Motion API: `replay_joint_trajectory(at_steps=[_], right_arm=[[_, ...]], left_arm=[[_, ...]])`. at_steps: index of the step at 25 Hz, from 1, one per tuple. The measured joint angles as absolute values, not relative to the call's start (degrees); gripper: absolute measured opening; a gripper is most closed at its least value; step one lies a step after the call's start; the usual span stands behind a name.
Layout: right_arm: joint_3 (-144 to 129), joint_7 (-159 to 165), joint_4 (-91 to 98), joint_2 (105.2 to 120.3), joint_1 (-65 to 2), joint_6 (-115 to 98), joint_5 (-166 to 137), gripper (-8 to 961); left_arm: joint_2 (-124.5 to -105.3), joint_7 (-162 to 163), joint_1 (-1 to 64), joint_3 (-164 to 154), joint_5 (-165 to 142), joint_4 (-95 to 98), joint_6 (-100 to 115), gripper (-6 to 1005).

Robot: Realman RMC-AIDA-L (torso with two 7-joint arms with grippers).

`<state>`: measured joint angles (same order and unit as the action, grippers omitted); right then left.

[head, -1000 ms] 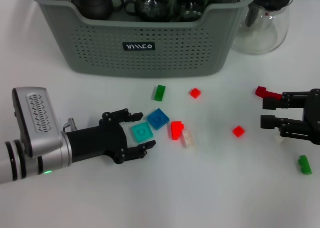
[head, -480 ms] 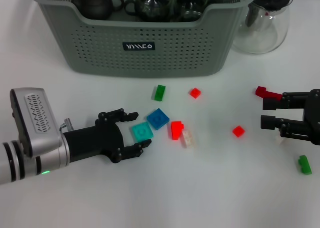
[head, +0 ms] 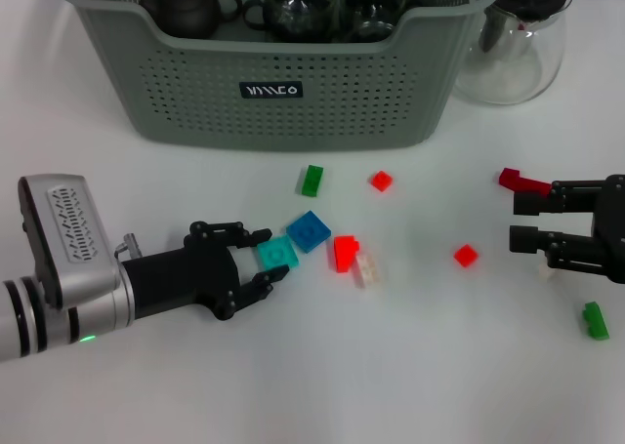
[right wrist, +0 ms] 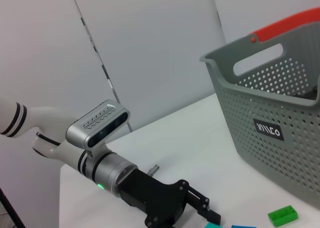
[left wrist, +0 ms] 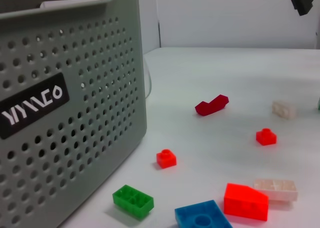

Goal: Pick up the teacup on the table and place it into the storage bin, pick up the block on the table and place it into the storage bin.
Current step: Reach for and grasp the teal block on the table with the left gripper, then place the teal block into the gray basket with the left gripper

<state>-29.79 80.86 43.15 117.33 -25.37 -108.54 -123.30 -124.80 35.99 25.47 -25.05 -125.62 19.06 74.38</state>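
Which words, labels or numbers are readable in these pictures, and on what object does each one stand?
"YIYACO" or similar: white stylised marks on the black label on the front wall of the storage bin; the exact letters are uncertain in every view.
No readable text on the blocks, the glass jug or either arm.

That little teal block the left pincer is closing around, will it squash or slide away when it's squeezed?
The teal block looks like rigid moulded plastic, so it probably won't squash. It is small and flat, so likely light and unlikely to tip. On the smooth white table it might skid if the left pincer closes off-centre.
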Motion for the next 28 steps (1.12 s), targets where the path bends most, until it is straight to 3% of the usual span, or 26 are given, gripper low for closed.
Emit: replay_joint_trajectory(at_steps=[10,14,15,20,25,28], right_arm=[[-29.8,80.9,43.2,117.33,-25.1,-108.6,-123.1,517],[-29.8,80.9,43.2,117.26,-25.2,-108.6,-123.0,517],[-29.8,80.9,43.2,117.25,-25.3,-108.6,-123.1,517],[-29.8,81.0,43.2,117.24,-25.5,-108.6,-123.1,518],[-29.8,80.9,43.2,117.24,-25.7,-108.5,-122.9,518],[-29.8,80.7,43.2,117.29,-25.8,-108.5,-122.9,518]], left_arm=[[-124.32,40.4,24.6,-22.8,-125.7,23.2,82.6,408],[-123.84,47.0,23.6,-22.4,-125.5,29.0,92.0,409],[-122.84,53.1,23.4,-20.1,-123.8,34.5,102.4,409],[-120.99,62.2,26.3,-14.5,-115.7,38.3,114.7,411],[-120.30,80.9,33.0,-14.1,-103.1,47.8,112.7,412],[-118.87,94.5,38.7,-17.3,-103.6,53.7,103.0,413]])
